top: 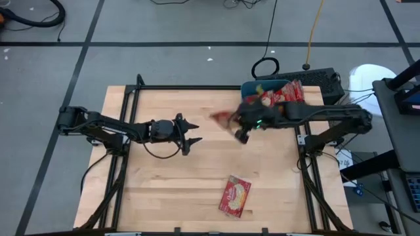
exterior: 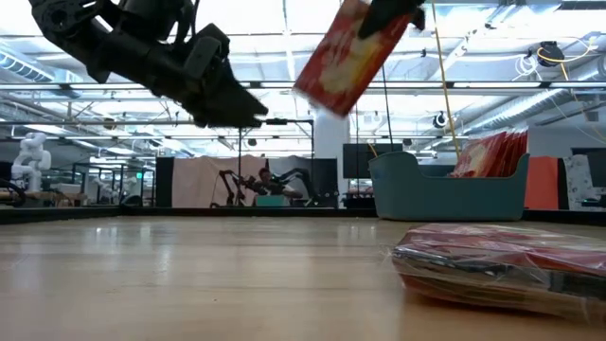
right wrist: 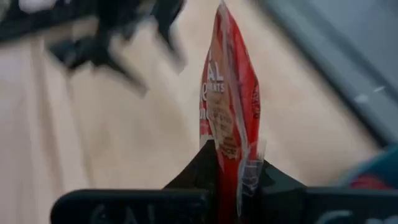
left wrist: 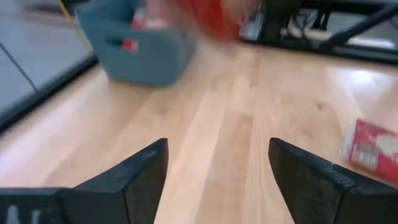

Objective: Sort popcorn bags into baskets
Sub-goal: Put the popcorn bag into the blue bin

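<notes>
Over by the teal bin [top: 252,87], already holding several bags, right gripper [top: 237,126] clamps 1 popcorn bag [top: 223,118]; left gripper [top: 192,132] gapes empty, 1 bag on the table [top: 235,196] left.

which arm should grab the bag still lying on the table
Left. The left gripper is open and empty above the wood, while the right gripper is shut on a popcorn bag near the basket.
</notes>
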### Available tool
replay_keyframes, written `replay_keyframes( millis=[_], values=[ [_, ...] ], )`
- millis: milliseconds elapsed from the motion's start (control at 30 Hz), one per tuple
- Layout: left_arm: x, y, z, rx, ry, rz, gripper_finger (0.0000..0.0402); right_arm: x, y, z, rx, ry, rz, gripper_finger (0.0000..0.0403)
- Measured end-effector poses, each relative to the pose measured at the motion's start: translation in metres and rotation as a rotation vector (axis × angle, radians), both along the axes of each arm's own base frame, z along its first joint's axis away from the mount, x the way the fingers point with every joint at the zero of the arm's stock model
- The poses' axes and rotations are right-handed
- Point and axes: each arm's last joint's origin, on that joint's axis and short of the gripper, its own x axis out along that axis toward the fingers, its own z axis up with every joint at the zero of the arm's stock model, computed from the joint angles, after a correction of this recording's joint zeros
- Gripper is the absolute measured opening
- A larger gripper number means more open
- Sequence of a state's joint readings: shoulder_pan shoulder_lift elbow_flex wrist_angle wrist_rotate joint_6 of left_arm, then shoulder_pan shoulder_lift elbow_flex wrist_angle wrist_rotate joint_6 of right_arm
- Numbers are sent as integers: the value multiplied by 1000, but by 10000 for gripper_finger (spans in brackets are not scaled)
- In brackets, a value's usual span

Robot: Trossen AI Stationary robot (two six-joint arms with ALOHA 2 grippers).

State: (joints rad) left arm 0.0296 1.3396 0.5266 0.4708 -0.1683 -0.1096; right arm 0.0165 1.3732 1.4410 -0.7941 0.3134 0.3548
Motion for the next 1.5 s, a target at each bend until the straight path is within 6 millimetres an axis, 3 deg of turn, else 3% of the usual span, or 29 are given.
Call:
replay_keyframes(
  millis=[200,400,633,833,1000,1267,1500],
  values=[
    [-2,-5,-5,-41,46,-4,244,-49,-20,33,-113,-98,-241,13],
    [-2,-6,-5,-26,47,-14,223,-87,-41,35,-188,-157,-431,13],
    [-1,-5,-4,-16,46,-15,214,-106,-61,1,-97,-326,-476,13],
    [-1,-5,-5,-2,50,-21,214,-114,-82,-41,61,-364,-618,16],
    [-1,-5,-5,-2,51,-21,214,-121,-98,-71,179,-320,-637,22],
    [-1,-5,-5,-3,52,-21,214,-125,-119,-96,267,-264,-687,26],
    [-1,-5,-5,-4,52,-20,214,-125,-137,-109,227,-171,-711,70]
  ],
)
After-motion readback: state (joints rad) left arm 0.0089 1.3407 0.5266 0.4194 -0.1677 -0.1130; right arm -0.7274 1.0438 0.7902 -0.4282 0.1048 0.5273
